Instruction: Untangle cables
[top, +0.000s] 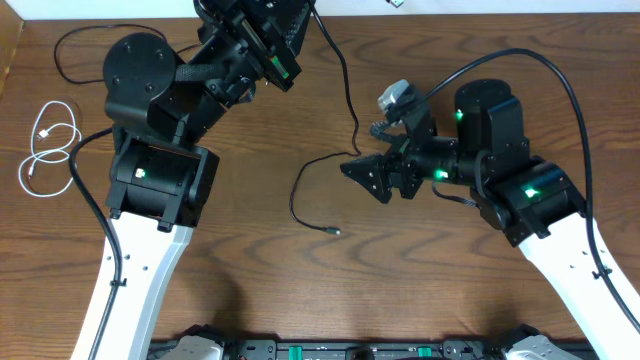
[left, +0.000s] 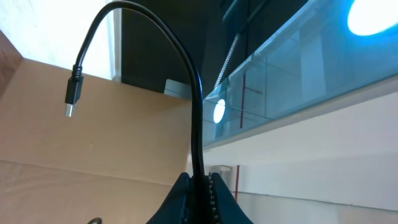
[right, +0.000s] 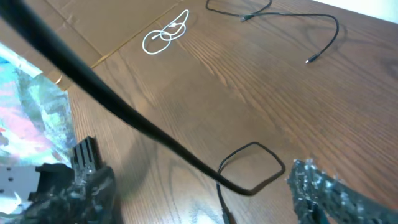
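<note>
A thin white cable (top: 45, 140) lies loosely looped at the left of the wood-grain worktop (top: 260, 270), with a slack black cable (top: 62, 40) just behind it. The left tool (left: 199, 186) is clamped on the third cable (left: 198, 112), a glossy black cord. This cord slopes down to the right tool (right: 196, 183), whose jaws stand apart astride its curl, so the left arm is the nearer.
</note>
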